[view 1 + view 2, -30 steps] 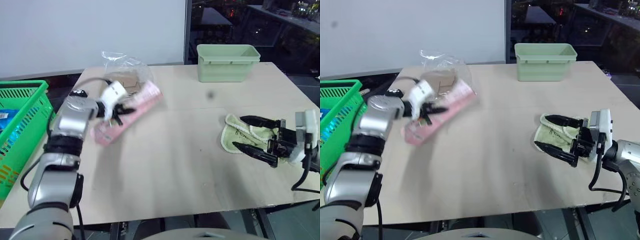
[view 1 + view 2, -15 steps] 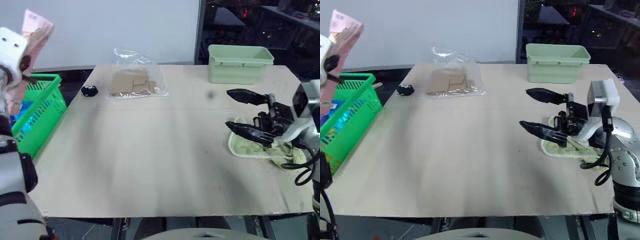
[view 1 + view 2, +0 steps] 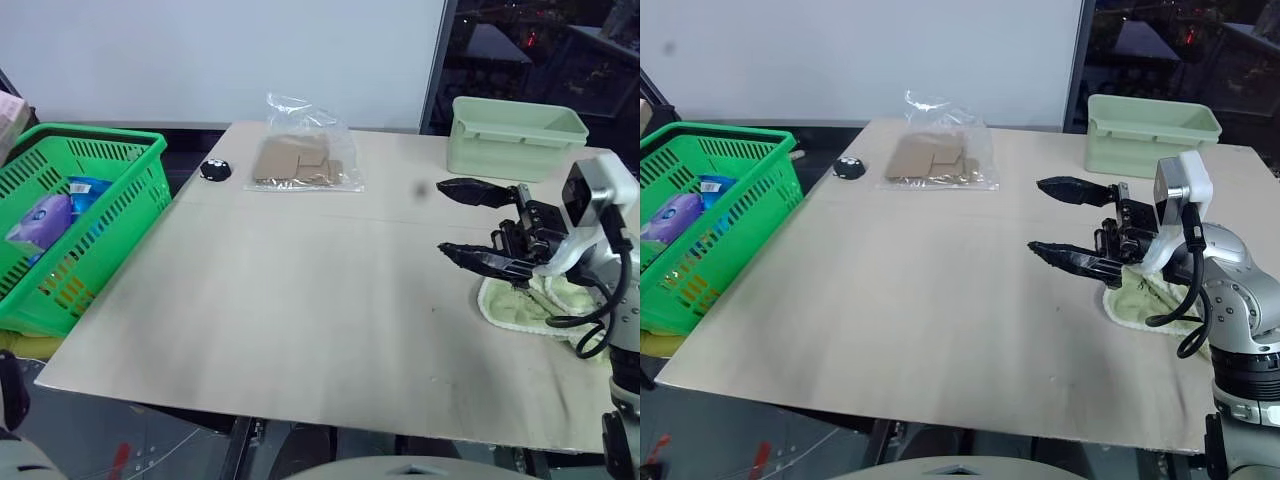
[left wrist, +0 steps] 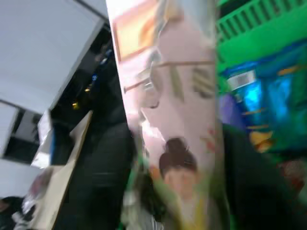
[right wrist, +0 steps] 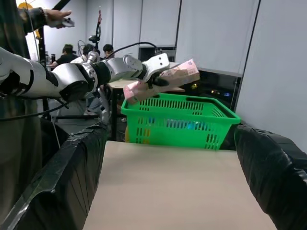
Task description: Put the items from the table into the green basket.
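Left eye view: the green basket (image 3: 75, 225) stands at the left edge of the frame, beside the desk (image 3: 300, 300), with blue and purple packets inside. The clear bag (image 3: 300, 160) of cardboard pieces lies at upper centre, a small black object (image 3: 214, 170) just left of it. The pale green tub (image 3: 515, 135) sits upper right. The right gripper (image 3: 460, 220), at centre right, stands wide and empty, above the near edge of the terry cloth (image 3: 535, 305). Left wrist view: the pink carton (image 4: 177, 120) runs down the centre, basket lattice at upper right. Right wrist view: the left gripper (image 5: 158, 72), upper centre, holds the carton over the basket.
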You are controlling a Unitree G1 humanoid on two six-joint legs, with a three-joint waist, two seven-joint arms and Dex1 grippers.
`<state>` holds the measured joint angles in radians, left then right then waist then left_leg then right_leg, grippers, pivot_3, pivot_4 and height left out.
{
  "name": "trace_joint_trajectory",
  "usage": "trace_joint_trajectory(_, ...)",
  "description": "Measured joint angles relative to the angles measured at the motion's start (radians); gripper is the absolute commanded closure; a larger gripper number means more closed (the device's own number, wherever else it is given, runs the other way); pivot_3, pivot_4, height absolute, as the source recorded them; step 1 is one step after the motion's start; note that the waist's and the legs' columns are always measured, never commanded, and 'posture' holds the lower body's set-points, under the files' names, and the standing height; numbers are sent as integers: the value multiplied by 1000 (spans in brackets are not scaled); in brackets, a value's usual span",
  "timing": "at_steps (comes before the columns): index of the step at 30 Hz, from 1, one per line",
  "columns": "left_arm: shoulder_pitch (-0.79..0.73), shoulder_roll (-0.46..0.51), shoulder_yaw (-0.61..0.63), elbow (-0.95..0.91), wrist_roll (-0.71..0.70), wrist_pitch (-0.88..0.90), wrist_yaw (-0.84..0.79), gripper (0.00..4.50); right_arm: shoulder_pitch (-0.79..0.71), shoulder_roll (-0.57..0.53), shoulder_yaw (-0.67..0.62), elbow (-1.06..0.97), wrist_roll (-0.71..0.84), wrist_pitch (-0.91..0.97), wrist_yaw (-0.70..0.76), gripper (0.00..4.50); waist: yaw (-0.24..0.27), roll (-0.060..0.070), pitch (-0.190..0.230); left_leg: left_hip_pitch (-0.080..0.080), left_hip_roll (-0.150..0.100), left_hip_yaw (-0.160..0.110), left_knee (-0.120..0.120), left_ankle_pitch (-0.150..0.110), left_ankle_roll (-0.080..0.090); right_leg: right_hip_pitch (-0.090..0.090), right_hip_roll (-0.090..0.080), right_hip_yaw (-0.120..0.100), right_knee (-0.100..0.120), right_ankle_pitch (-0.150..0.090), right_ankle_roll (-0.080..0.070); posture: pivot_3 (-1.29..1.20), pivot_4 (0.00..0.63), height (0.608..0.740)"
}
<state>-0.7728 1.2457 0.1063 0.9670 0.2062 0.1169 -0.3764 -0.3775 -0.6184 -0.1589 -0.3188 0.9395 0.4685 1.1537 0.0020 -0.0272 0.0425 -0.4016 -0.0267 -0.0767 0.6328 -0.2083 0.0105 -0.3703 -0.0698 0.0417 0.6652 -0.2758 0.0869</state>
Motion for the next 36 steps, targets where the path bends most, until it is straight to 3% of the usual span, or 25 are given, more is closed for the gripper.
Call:
trace_joint_trajectory(1,-12,0,0,12,8,-16,16,82,0,0,0,0,-1,0,0,0,1,0,0,0,-1,1,0,0,0,0,0,0,0,0,0,9,0,740)
trace_joint_trajectory(2,-24,0,0,23,9,-30,25,28,0,0,0,0,-3,0,0,0,2,0,0,0,-2,1,0,0,0,0,0,1,0,0,0,9,0,740)
trace_joint_trajectory(7,-91,-19,4,44,-4,-107,44,28,2,-2,-1,0,-11,0,-2,0,5,0,0,0,-2,2,0,0,0,0,0,1,0,0,0,-7,0,740)
trace_joint_trajectory(11,-89,-102,66,-1,-125,-163,-77,28,42,-16,-10,-1,-22,-2,0,0,13,0,0,0,-2,3,1,0,0,0,0,0,0,0,0,-17,0,740)
trace_joint_trajectory(13,12,-177,132,-186,-284,-99,-226,28,87,-39,-15,14,-62,-29,18,0,12,1,-1,-1,1,4,1,0,0,1,-2,1,0,0,-1,-17,0,740)
trace_joint_trajectory(15,244,-272,199,-543,-526,43,-417,28,152,-49,-25,67,-132,-90,39,0,0,2,-3,0,1,6,1,-1,1,1,-4,7,-2,1,-2,-31,0,740)
trace_joint_trajectory(21,600,-401,198,-990,-722,228,-525,28,305,-65,-57,192,-273,-236,75,0,-49,5,-3,3,6,13,-2,-1,1,-3,-1,15,0,2,-4,-32,0,740)
trace_joint_trajectory(25,748,-505,104,-1142,-700,240,-492,28,450,-13,-62,212,-343,-330,47,0,-40,12,-8,7,8,14,-2,-1,1,1,3,15,-2,2,-5,-42,0,740)
trace_joint_trajectory(28,797,-562,55,-1155,-681,240,-470,28,556,38,-56,210,-394,-400,18,0,-33,13,-8,7,7,16,1,-1,1,2,4,15,-2,1,-7,-65,0,740)
trace_joint_trajectory(36,926,-617,1,-1201,-649,192,-478,28,776,119,-53,206,-498,-580,-58,0,-48,16,-8,17,9,23,0,-4,-4,9,4,23,-5,-2,-5,-108,0,740)
